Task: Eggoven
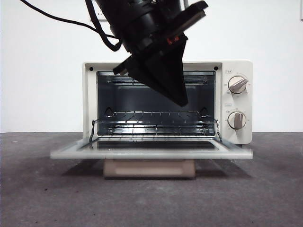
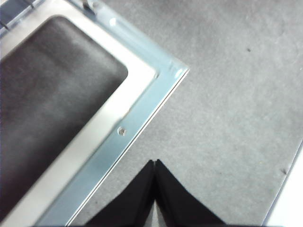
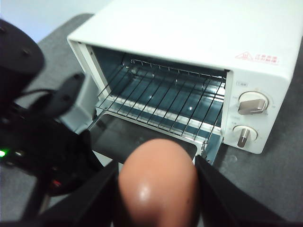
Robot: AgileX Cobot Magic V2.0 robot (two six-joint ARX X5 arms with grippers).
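The egg (image 3: 158, 184), reddish-brown and smooth, sits clamped between the two black jaws of the right tool (image 3: 158, 189), which hangs above and in front of the toaster oven (image 3: 189, 56). Beyond this tool, the oven stands with its door (image 1: 151, 150) dropped flat and level, the wire rack (image 3: 161, 101) bare inside the cavity. Two knobs (image 1: 237, 85) sit one over the other on the panel at the oven's side. The left tool (image 2: 155, 170) has its jaws pressed together on nothing; it hovers over the grey desk (image 2: 236, 94), just off a corner of the lowered door. In the front view that left tool (image 1: 165, 80) hangs dark before the cavity.
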